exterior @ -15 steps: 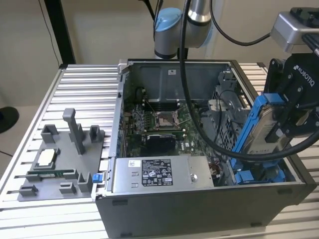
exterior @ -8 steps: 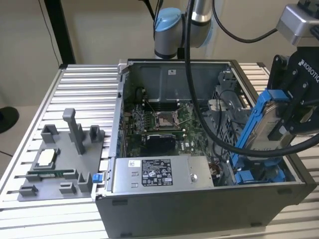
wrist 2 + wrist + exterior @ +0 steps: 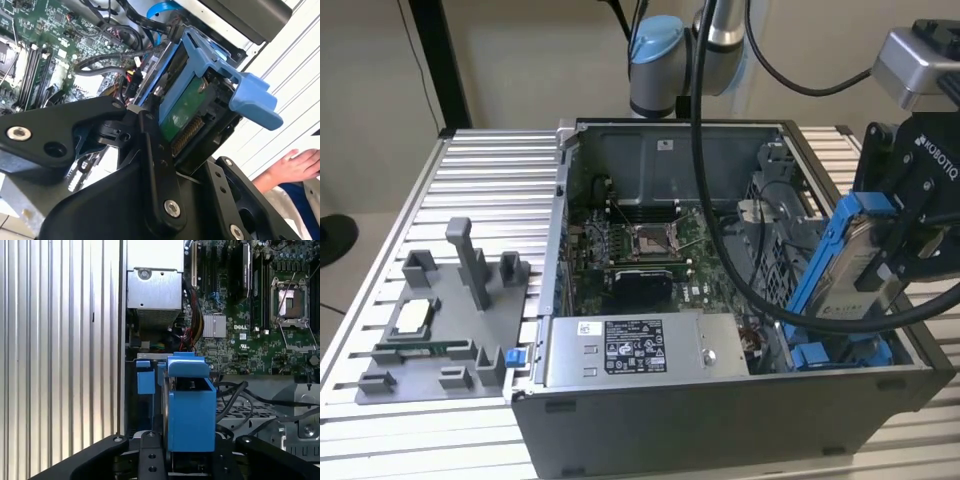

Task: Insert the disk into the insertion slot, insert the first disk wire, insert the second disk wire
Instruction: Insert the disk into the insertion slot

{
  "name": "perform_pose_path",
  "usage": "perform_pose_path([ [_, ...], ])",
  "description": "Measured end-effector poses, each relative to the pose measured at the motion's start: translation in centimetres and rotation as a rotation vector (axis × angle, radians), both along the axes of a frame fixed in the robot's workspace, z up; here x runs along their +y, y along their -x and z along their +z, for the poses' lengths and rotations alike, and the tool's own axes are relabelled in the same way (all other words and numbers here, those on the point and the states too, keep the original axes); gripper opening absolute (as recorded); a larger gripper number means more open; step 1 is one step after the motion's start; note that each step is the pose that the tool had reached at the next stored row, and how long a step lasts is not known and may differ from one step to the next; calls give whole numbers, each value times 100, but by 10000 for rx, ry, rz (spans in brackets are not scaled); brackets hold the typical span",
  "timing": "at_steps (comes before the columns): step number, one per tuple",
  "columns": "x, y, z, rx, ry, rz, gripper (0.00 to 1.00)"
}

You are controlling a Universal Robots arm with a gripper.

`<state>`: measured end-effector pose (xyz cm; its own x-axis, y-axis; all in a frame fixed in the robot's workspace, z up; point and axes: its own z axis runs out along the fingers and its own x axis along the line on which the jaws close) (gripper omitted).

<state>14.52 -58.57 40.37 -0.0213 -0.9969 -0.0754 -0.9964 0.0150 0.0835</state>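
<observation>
The silver arm (image 3: 725, 30) carries a pale blue joint cap (image 3: 655, 42), black cables (image 3: 698, 150) and a black gripper (image 3: 892, 262) with silver screws (image 3: 172, 208).

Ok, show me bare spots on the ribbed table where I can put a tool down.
Free: the silver ribbed metal table beyond the grey plastic fixture tray, bordered by the open grey computer case on the exterior view's right. Crowded: inside the case, cables everywhere, and the gripper holds the blue-framed silver disk there.

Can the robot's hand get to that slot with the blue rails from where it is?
Probably yes. The hand grips the disk, tilted, just above the insertion slot, and the computer case is open on top. A thick black cable loops close in front, so it might brush.
</observation>
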Motion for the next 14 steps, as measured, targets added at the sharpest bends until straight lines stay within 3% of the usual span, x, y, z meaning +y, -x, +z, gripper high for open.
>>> perform_pose_path([
  [6,2,0,-41,0,-39,0,0],
  [14,2,0,-178,0,-104,0,0],
])
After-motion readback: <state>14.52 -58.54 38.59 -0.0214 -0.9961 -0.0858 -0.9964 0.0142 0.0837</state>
